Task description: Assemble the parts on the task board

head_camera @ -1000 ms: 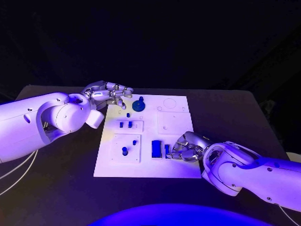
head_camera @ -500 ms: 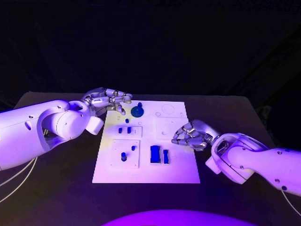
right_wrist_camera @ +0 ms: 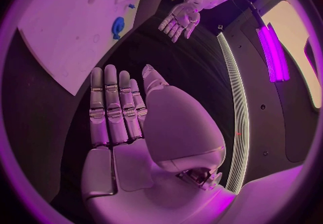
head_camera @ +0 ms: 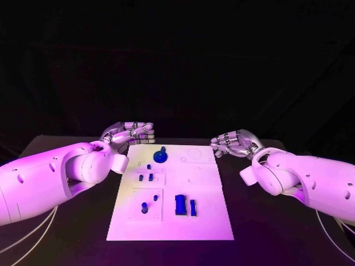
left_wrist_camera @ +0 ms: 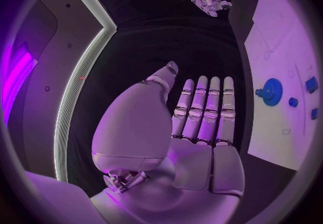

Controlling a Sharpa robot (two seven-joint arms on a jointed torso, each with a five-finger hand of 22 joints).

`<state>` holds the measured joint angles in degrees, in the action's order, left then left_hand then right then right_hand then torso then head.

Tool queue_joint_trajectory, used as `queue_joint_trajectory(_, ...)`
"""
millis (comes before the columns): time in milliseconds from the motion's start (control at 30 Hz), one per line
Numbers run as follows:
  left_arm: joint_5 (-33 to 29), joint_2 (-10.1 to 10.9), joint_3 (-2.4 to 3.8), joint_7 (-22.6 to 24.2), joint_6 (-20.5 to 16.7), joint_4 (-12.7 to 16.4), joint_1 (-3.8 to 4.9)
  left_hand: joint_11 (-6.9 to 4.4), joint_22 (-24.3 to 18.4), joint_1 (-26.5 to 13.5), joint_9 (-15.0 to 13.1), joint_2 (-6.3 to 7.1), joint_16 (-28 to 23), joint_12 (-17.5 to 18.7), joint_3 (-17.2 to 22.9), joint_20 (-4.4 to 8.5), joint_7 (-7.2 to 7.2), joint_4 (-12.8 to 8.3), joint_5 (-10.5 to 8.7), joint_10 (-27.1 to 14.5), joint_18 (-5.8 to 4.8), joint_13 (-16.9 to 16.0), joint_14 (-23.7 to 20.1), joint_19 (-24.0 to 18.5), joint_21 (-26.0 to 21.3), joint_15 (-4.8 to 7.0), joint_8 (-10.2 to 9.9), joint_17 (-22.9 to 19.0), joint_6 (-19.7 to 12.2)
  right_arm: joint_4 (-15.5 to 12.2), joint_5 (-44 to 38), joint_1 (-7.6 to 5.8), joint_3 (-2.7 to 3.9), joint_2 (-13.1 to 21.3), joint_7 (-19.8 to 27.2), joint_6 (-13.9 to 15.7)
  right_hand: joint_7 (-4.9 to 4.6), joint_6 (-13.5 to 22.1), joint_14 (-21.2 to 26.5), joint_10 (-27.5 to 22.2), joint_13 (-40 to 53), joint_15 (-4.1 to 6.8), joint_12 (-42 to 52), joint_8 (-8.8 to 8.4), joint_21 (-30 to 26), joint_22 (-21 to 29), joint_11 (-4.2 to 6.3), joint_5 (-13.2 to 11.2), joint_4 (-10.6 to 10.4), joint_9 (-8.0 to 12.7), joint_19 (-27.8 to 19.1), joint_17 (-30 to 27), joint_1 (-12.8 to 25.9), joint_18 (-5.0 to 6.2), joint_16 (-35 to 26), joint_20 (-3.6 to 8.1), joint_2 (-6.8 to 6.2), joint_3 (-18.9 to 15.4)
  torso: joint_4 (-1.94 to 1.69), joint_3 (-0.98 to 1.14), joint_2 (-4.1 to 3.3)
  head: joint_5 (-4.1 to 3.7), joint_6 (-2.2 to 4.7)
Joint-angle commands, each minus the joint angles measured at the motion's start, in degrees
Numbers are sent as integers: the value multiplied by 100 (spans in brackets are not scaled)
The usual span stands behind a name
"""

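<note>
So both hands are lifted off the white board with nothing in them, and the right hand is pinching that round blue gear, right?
Not quite. The right hand holds nothing: the right wrist view shows its fingers straight and apart. The round blue gear lies on the white board, as the head view shows. The left hand is empty too.

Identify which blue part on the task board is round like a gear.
The blue gear-like disc near the task board's far edge, close to the left hand; the other parts are small pegs and upright blocks.
</note>
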<state>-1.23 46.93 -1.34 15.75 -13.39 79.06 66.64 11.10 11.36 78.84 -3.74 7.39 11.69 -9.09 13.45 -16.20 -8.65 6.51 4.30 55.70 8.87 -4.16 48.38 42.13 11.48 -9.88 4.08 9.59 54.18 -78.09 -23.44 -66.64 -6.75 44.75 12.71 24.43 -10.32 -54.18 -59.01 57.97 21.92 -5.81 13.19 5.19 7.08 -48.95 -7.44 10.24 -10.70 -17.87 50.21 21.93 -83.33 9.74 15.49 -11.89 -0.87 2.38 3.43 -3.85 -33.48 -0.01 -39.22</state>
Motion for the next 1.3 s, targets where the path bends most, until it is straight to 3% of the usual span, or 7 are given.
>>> queue_joint_trajectory(33, -490, -146, 4, 635, -547, -189, -43, 40, -185, 3, 6, -109, -314, 173, -224, -45, 35, 0, 17, -94, -56, 54, -39, -55, -256, -58, -45, -204, -122, 391, 838, -27, 15, -217, 719, -532, -64, 39, 149, -170, -418, -127, -279, -139, -310, 366, -118, -21, 0, 157, -132, -306, 83, 46, -439, -146, 11, -43, 15, 17, 147, 23, 140)
queue_joint_trajectory(300, -604, -452, 6, 855, -898, -524, -129, 23, -462, 51, 4, -280, -756, 492, -635, -50, 98, 17, 23, -140, -82, 57, 75, 88, -582, -74, -43, -543, -176, 939, 1176, -57, 39, -563, 879, -768, -165, 141, 167, -199, -1587, -357, -946, -159, -356, 2050, -304, -40, 457, 922, -742, -1503, 383, 99, -1187, -423, 280, -313, -33, 84, 185, 113, 316)
queue_joint_trajectory(333, -400, -422, 0, 515, -591, -492, -121, -309, -659, -2327, 374, -739, -1169, 909, -826, 453, 335, -184, -430, -1766, -266, 416, -1417, -1238, -731, 243, -408, -959, -1742, 909, 861, -54, 35, -541, 571, -434, 194, 1756, 1920, -1902, -1723, -80, -1319, -519, -708, 2835, 3, -342, 614, 1148, -2048, -1660, 2761, -292, -1549, 57, 87, -238, -13, 49, 164, 78, 263)
queue_joint_trajectory(433, -388, -418, 3, 535, -645, -458, -132, -362, -700, -2676, 374, -739, -1169, 909, -877, 529, 362, -222, -430, -2006, -315, 416, -1611, -1393, -1148, 290, -408, -959, -1978, 862, 895, -38, 50, -529, 597, -380, 240, 1951, 2129, -2113, -2192, -38, -1319, -519, -708, 3079, 57, -375, 1070, 1244, -2203, -1776, 3125, -292, -1549, 120, 87, -238, -40, 76, 169, 72, 280)
queue_joint_trajectory(800, -160, -331, 61, 924, -1731, 234, -363, -624, -1136, -4512, 374, -739, -1169, 909, -1345, 912, 865, -651, -430, -3258, -449, 416, -2747, -2385, -1148, 535, -408, -959, -3188, -86, 1565, 279, 339, -287, 1111, 707, 518, 3169, 3455, -3408, -2192, 581, -1319, -519, -708, 3721, 298, -603, 1070, 1787, -3195, -2193, 4952, -450, -1549, 497, 87, -238, -339, 380, 229, 1, 481)
queue_joint_trajectory(900, -55, -291, 88, 1102, -2229, 551, -468, -681, -1136, -4905, 374, -739, -1169, 909, -1345, 994, 865, -651, -430, -3528, -887, 416, -2991, -2601, -1148, 988, -408, -959, -3448, -507, 1864, 420, 468, -179, 1340, 1190, 580, 3436, 3745, -3692, -2192, 581, -1319, -519, -708, 3861, 744, -1024, 1070, 1787, -3409, -2193, 5353, -512, -1549, 583, 87, -238, -343, 385, 229, 1, 484)
queue_joint_trajectory(1300, 123, -223, 134, 1404, -3073, 1089, -648, -1110, -1136, -6107, 374, -739, -1169, 909, -1345, 1620, 865, -651, -430, -4353, -887, 416, -3737, -3247, -1148, 988, -408, -959, -4242, -1186, 2344, 648, 675, -6, 1708, 1969, 1032, 4233, 4616, -4540, -2192, 581, -1319, -519, -708, 4278, 744, -1024, 1070, 1787, -4063, -2193, 6554, -974, -1549, 1189, 87, -238, -343, 385, 229, 1, 484)
